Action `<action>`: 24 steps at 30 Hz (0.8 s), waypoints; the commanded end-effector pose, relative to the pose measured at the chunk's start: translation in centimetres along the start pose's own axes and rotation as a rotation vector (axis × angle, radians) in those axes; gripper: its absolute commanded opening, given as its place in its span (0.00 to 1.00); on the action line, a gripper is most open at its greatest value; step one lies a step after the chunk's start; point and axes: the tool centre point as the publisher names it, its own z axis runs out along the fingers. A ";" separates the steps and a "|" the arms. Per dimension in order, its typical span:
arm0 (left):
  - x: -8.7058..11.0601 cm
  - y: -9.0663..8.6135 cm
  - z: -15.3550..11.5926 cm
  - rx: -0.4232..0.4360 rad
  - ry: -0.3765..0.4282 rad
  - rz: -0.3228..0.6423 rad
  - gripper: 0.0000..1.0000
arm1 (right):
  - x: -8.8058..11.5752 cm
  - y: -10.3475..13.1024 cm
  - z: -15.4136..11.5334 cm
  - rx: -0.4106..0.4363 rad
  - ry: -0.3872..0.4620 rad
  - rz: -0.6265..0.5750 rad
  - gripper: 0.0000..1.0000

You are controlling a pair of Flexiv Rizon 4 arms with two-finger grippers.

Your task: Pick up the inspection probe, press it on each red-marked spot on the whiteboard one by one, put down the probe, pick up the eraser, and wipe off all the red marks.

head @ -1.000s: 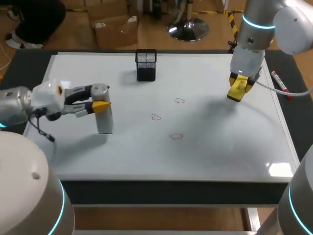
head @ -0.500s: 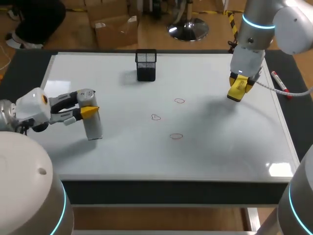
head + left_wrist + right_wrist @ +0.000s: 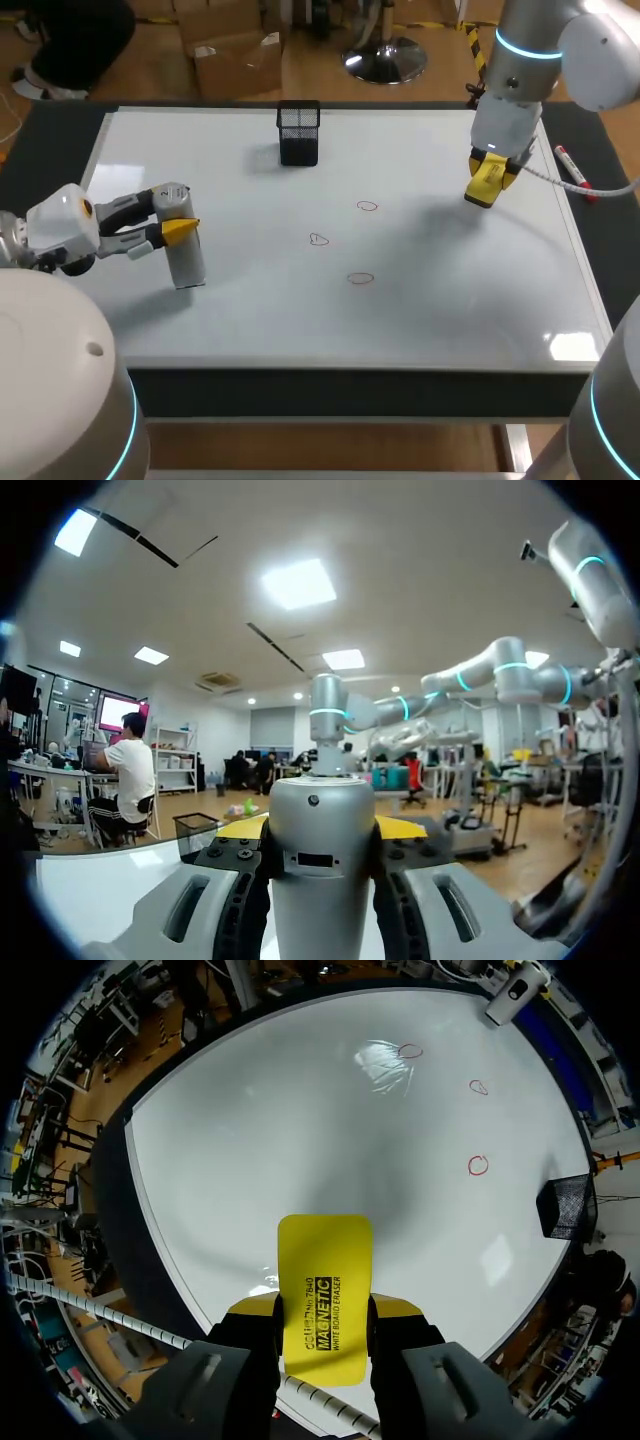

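A black wire-mesh pen cup (image 3: 299, 131) stands upright toward the far edge of the dark bench (image 3: 45, 150), and a red-capped white marker (image 3: 573, 172) lies along its right side.

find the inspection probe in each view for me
head view: inspection probe is upright in the air above the left part of the whiteboard, held in the left jaws.
left wrist view: the probe is close up, between its own jaws.
right wrist view: the probe is small and far ahead, beyond the red marks.
shared landmark: black mesh holder.
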 end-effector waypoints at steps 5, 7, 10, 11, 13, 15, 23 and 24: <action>0.1 -0.2 0.0 -0.003 -0.003 0.000 0.00 | -4.2 3.8 -0.4 -0.003 0.006 -0.104 0.00; 0.1 -0.2 0.0 -0.003 -0.003 0.000 0.00 | -5.8 5.2 -0.5 0.000 0.009 -0.126 0.00; 0.1 -0.2 0.0 -0.003 -0.003 0.000 0.00 | -7.9 7.2 -0.4 -0.004 0.007 -0.169 0.00; 0.1 -0.2 0.0 -0.003 -0.003 0.000 0.00 | -8.6 7.6 -0.3 -0.009 0.007 -0.190 0.00; 0.1 -0.2 0.0 -0.003 -0.003 0.000 0.00 | -9.8 8.7 -0.1 -0.012 0.006 -0.226 0.00; 0.1 -0.2 0.0 -0.003 -0.003 0.000 0.00 | -11.2 10.0 0.0 -0.012 0.018 -0.258 0.00; 0.1 -0.2 0.0 -0.003 -0.003 0.000 0.00 | -16.3 14.5 0.6 -0.020 0.112 -0.384 0.00; 0.1 -0.2 0.0 -0.003 -0.003 0.000 0.00 | -16.7 14.9 0.6 -0.019 0.121 -0.387 0.00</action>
